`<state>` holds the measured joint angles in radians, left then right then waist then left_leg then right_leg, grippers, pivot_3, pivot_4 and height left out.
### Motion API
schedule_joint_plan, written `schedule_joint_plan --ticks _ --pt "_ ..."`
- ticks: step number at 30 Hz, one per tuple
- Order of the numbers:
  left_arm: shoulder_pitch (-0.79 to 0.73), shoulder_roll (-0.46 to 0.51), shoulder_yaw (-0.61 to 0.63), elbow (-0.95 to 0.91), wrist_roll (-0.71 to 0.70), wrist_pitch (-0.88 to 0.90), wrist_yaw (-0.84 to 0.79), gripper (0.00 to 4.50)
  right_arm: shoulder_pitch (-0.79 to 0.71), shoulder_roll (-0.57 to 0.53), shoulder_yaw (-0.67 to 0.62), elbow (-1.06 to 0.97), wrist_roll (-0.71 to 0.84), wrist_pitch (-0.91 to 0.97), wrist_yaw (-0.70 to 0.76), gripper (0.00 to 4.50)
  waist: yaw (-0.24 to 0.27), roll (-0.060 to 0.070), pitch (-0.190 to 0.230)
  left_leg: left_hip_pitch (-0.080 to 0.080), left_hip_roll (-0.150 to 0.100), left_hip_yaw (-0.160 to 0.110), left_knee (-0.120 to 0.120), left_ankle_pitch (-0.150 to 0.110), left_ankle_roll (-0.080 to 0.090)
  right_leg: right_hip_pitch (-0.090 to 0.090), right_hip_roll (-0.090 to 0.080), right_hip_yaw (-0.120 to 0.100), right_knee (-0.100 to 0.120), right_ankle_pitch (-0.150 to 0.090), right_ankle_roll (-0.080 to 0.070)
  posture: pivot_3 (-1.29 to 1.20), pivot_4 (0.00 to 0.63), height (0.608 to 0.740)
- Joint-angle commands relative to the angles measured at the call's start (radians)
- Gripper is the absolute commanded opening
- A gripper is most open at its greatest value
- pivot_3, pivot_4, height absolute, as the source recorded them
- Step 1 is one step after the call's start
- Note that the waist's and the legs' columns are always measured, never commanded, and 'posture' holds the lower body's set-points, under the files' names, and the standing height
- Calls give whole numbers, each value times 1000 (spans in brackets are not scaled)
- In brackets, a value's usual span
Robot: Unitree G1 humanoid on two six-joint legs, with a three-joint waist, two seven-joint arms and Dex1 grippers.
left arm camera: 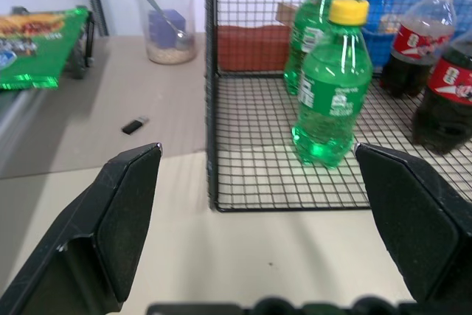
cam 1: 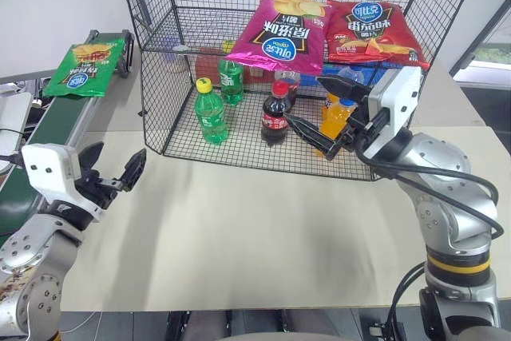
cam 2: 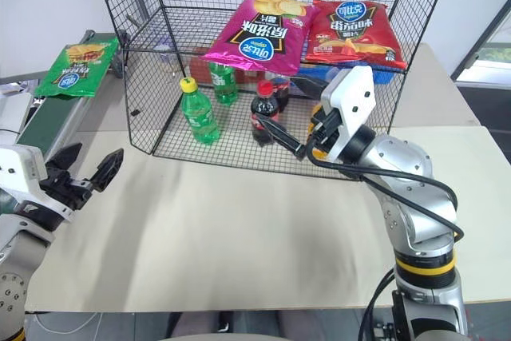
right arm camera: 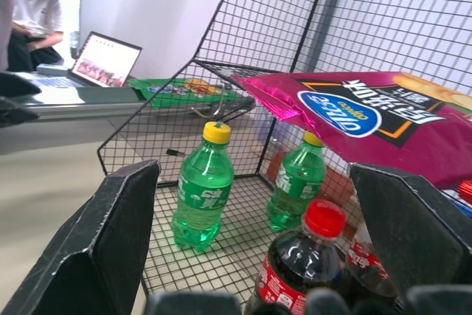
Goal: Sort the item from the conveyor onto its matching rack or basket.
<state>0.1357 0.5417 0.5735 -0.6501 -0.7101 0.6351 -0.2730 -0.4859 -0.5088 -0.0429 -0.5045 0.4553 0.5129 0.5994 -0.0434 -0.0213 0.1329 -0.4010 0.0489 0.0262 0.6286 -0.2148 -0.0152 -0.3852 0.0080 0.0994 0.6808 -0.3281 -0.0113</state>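
1. While your green crisp bag (cam 1: 86, 67) lies flat on the conveyor (cam 1: 36, 129), left of the wire rack (cam 1: 239, 53), nothing grips it.
2. Your left gripper (cam 1: 112, 175) hangs released, empty, above the table (cam 1: 239, 229).
3. Your right gripper (cam 1: 319, 113) is spread wide, empty, at the rack's front.

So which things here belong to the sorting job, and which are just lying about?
Job: shiny green crisp bag; dark green conveyor belt; black wire-mesh rack; open left gripper.
Lying about: magenta crisp bag; red crisp bag; green soda bottles; cola bottle; clear cup with spoon.
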Motion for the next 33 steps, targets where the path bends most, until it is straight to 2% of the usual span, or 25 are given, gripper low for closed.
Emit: schedule_joint_plan --ticks 1,8,15,18,25,33 --pt "-1 -33 92 -39 -72 7 73 4474 -40 -9 9 -9 36 1 40 4500 0 0 0 0 0 0 0 0 0 0 0 0 0 0 0 0 150 740" --pt "-62 -79 262 74 -228 34 281 4474 -129 -10 39 26 84 37 109 4500 0 0 0 0 1 -1 0 0 0 0 -1 -1 0 0 0 0 150 740" --pt "-129 -1 351 224 -407 126 434 4474 -200 -1 66 59 116 64 158 4500 2 -1 0 0 0 -3 1 0 0 0 -2 -2 1 0 0 0 150 740" --pt "-144 33 396 298 -530 165 503 4474 -215 1 74 63 122 69 169 4500 2 -1 0 0 0 -3 1 0 0 0 -4 -3 1 0 0 0 150 740" --pt "-99 117 497 499 -716 236 627 4474 -217 7 84 54 137 66 175 4500 -1 -1 0 1 0 -3 0 0 0 -1 -5 -5 2 0 0 0 150 740" --pt "-84 115 527 619 -971 224 763 4474 -212 13 90 52 136 55 183 4500 9 -1 0 1 -2 -5 0 0 0 -1 -14 -9 3 0 0 0 150 740"
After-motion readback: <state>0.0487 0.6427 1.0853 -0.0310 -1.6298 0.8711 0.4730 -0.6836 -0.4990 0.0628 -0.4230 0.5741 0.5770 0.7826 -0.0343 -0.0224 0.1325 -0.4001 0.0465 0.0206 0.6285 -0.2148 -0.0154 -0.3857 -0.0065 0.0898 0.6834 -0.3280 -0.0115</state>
